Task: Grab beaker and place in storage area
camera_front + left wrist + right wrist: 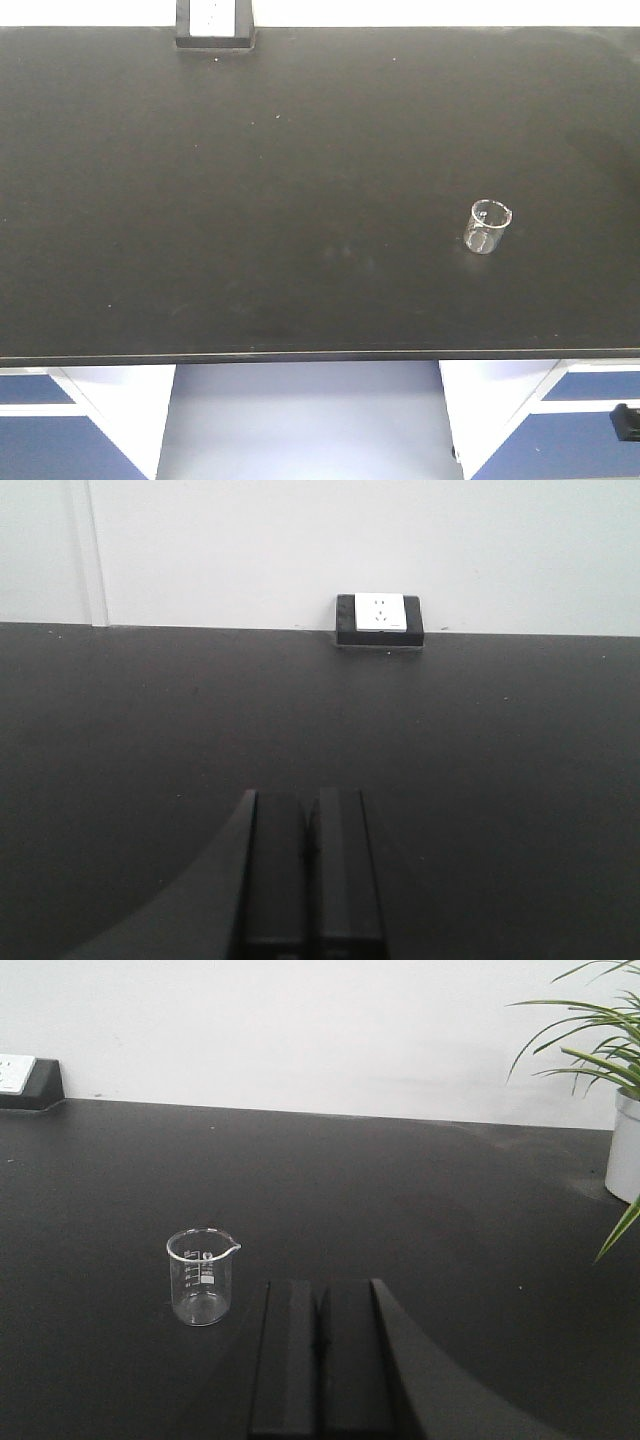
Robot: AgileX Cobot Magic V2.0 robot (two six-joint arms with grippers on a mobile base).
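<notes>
Across the whole front view stretches the black benchtop (250,200), with blue cabinet fronts (40,430) below its near edge. At the back edge, against the white wall (300,540), sits the white socket box (214,22) in its black frame. A potted plant (615,1090) stands at the far right of the bench. The beaker (488,226) stands upright on the right part of the bench, alone, well apart from the socket box. The right gripper (320,1360) is some way off from it, not touching, fingers pressed together and holding nothing. The left gripper (310,875) is likewise closed and empty.
</notes>
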